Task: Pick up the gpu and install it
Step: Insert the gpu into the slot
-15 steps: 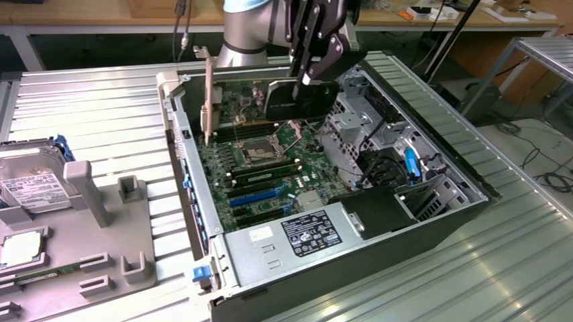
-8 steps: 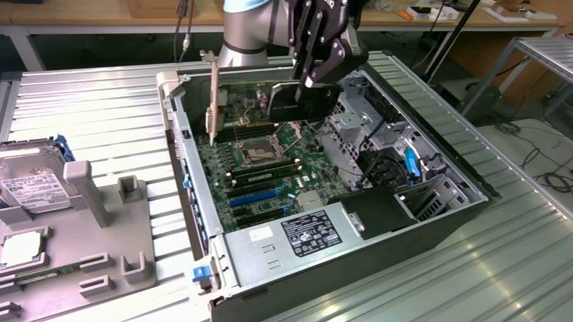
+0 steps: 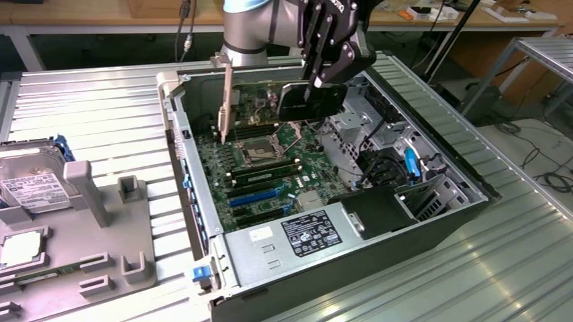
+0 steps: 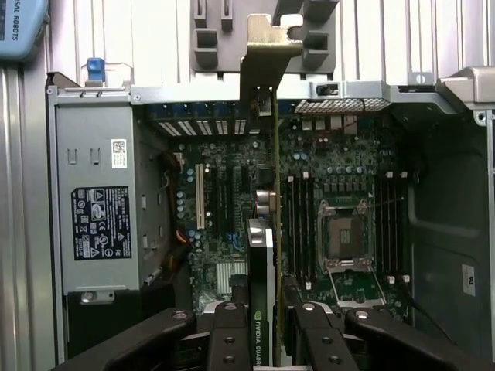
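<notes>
- One label reads clearly: "NVIDIA QUAD", in white on the gpu [image 4: 261, 267].
- Sticker print on the power supply [image 3: 304, 235] is too small to read.
- Gripper [image 3: 318, 84] points down, clamped on the gpu's top edge.
- Gpu hangs upright above the motherboard [image 3: 268, 168] inside the open computer case [image 3: 447, 201], with its silver bracket [image 4: 267, 46] at the rear wall.

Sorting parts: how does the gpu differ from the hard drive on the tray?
The gpu stands on edge in the gripper over the open case; the hard drive lies label-up on the tray. The gpu is a thin card with a bracket; the hard drive a silver labelled box.
</notes>
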Controlling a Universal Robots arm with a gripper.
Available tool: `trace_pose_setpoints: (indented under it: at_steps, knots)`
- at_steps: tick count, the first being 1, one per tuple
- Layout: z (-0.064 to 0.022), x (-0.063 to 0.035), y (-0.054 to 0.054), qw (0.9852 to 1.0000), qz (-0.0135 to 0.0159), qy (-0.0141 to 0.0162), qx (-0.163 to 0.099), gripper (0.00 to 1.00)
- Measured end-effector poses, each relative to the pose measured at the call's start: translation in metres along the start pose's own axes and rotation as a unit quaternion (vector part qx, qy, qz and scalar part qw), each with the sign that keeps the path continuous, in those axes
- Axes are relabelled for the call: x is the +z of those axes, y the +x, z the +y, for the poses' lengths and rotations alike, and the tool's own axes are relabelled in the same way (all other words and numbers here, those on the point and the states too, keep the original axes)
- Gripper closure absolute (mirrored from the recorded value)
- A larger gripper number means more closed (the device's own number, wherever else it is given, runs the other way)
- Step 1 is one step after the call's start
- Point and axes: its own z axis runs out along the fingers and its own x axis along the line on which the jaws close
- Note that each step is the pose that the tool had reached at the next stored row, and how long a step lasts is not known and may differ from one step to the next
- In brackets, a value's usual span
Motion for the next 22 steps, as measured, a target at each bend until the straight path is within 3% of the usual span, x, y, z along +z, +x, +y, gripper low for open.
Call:
trace_pose_setpoints:
  at_steps: [22]
  knots:
    - [-0.0325, 0.0093, -0.013, 1.0000, 0.0000, 0.0000, 0.000, 0.73]
